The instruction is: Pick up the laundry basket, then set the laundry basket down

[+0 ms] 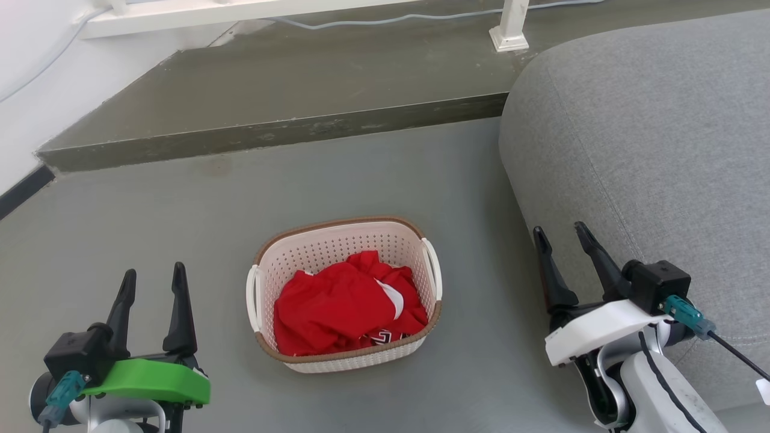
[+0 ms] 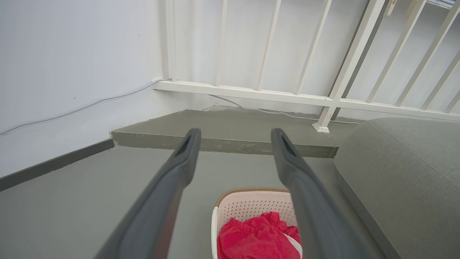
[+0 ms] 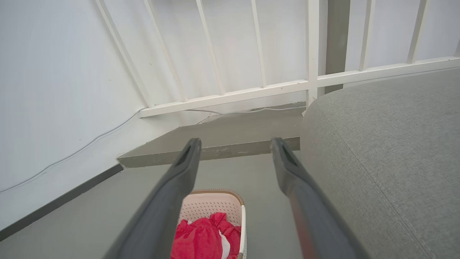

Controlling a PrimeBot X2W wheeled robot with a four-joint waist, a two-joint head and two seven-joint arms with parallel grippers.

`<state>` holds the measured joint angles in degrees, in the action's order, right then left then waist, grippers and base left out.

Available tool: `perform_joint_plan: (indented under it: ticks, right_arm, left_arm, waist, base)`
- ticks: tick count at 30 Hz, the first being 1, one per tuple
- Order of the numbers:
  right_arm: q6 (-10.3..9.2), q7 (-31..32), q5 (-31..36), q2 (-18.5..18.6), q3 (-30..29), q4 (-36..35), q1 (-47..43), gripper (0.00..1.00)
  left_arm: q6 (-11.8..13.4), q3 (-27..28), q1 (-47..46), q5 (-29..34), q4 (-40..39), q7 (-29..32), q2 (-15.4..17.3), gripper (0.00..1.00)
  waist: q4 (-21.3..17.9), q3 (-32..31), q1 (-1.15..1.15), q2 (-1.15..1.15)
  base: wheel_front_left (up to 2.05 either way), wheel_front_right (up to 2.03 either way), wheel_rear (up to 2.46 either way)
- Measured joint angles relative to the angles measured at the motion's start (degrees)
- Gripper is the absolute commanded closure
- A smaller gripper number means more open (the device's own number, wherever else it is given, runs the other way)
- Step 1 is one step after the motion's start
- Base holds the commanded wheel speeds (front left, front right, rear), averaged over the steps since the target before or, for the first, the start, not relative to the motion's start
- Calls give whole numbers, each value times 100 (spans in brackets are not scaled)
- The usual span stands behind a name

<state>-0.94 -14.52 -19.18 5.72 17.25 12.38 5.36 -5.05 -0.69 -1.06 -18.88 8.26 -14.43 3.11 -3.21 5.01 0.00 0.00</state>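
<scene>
At the lower centre of the head view I see the small cream-white perforated plastic laundry basket (image 1: pixel 337 245) with its brown woven-look rim and two white side handles. It stands upright on the smooth grey floor (image 1: pixel 180 228), and a crumpled red garment (image 1: pixel 337 304) with a bit of white showing lies inside it.

My left gripper (image 1: pixel 154 272), on its green mount, sits at the lower left of the frame, well apart from the basket, with its two dark fingers spread and nothing between them. My right gripper (image 1: pixel 559 228) is at the lower right, fingers likewise apart and holding nothing. It is beside the rounded edge of the grey fabric sofa (image 1: pixel 649 132) that takes up the right side of the frame. I cannot tell whether it touches the fabric.

Across the upper part of the frame runs a raised grey-green step (image 1: pixel 289 72), with a white railing (image 1: pixel 180 12) along its far edge.

In both wrist views the basket shows at the bottom edge, partly behind one of the long fingers.
</scene>
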Motion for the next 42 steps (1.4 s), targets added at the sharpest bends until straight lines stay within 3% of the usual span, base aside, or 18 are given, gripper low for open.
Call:
perform_joint_plan:
  ticks: [21,22,32,42]
  right_arm:
    - [192,0,162,-100,-225,-3,-26,0]
    - [194,0,162,-108,-232,-3,-27,100]
    - [194,2,11,-179,-205,275,-310,100]
    - [244,114,-844,-196,-342,182,-356,100]
  left_arm:
    - [-81,56,0,24,5,0,-36,0]
    - [-110,41,1,16,25,0,-36,100]
    - [-116,22,45,-166,428,87,-144,100]
    - [-118,123,42,-987,557,366,-144,100]
  waist:
    - [29,29,0,0]
    - [30,28,0,0]
    - [34,16,0,0]
    - [67,-46,0,0]
  base:
    - [0,0,0]
    - [0,0,0]
    - [0,0,0]
    - [0,0,0]
